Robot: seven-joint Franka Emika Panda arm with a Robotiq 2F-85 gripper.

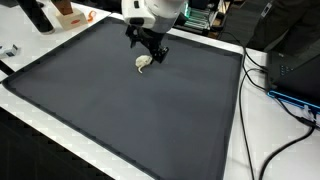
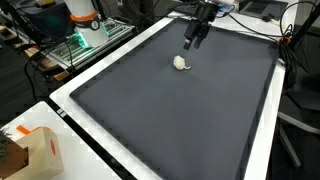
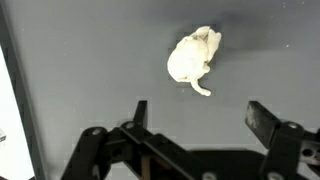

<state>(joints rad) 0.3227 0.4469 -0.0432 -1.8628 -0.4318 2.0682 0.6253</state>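
Observation:
A small cream-white lump, like a soft toy or crumpled piece with a short tail, (image 3: 193, 60) lies on the dark grey mat (image 3: 90, 60). In both exterior views the white lump (image 1: 143, 62) (image 2: 180, 63) sits near the far part of the mat. My gripper (image 3: 199, 112) hovers above it with jaws wide open and nothing between them. In the exterior views the gripper (image 1: 152, 52) (image 2: 192, 38) hangs just above and beside the lump, not touching it.
The mat (image 1: 120, 110) is framed by a white table border (image 2: 100, 65). An orange and white box (image 2: 40, 150) stands at one corner. Cables (image 1: 275, 90) trail along one side, and electronics (image 2: 85, 30) sit beyond the mat's edge.

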